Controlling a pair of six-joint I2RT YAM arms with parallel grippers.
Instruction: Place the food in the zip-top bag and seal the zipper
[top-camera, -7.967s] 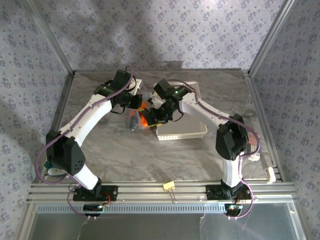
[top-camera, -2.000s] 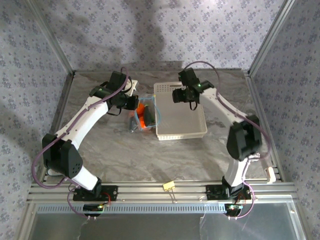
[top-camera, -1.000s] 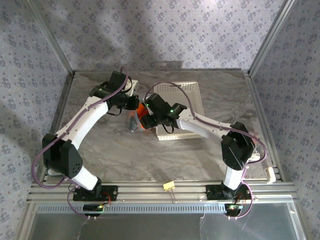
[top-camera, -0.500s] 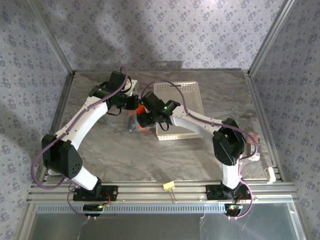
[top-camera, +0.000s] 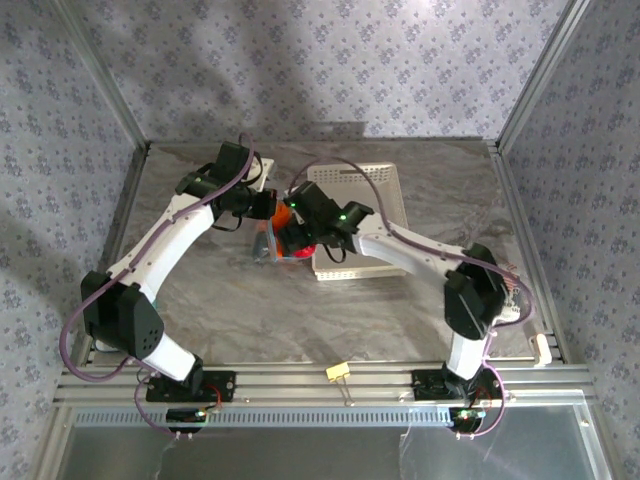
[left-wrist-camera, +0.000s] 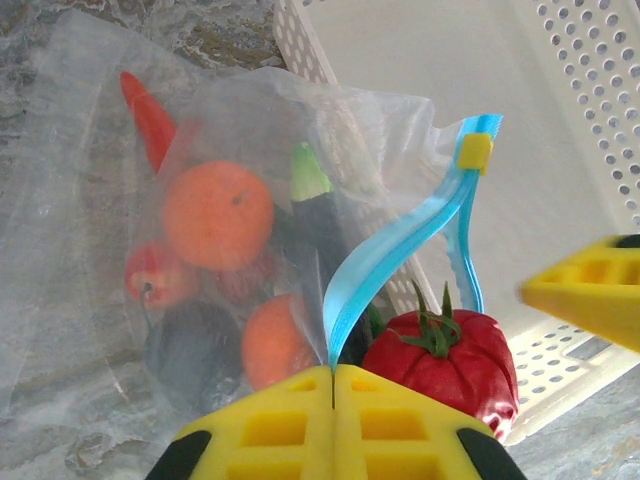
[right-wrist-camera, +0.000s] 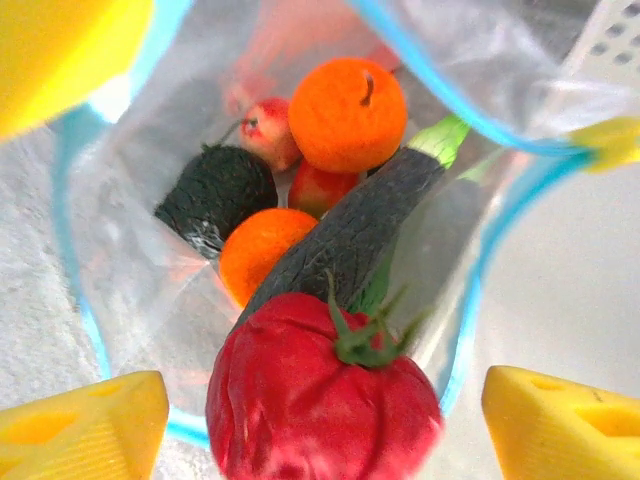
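Checked against half a second back: found the right gripper (right-wrist-camera: 322, 405) drawn slightly back toward the basket (top-camera: 375, 200), and the tomato (right-wrist-camera: 320, 400) now showing red under it in the overhead view. Two seconds back, had that gripper over the basket instead. Saw no shift in the left gripper (left-wrist-camera: 333, 372).

Noted the left gripper clenched on the zipper (left-wrist-camera: 400, 250), pinching the blue strip at its fingertips and holding that lip of the bag (left-wrist-camera: 80, 200) up. Noted the right gripper released, fingers spread wide to either side of the tomato; cannot tell any contact.

Placed the tomato in the open mouth, between the two blue lips, right under the right gripper. Counted further in, beyond the tomato: cucumber (right-wrist-camera: 350, 235) leaning on it, two oranges (right-wrist-camera: 347, 113), a dark piece (right-wrist-camera: 215, 195), a small red fruit (right-wrist-camera: 268, 135). Logged a red-orange pointed piece (left-wrist-camera: 148, 112) deepest, farthest from the left gripper. Marked a yellow slider (left-wrist-camera: 475, 150) at the zipper's far end.

Found the bag lying on the bench (top-camera: 250, 310), pressed against the basket's side wall.
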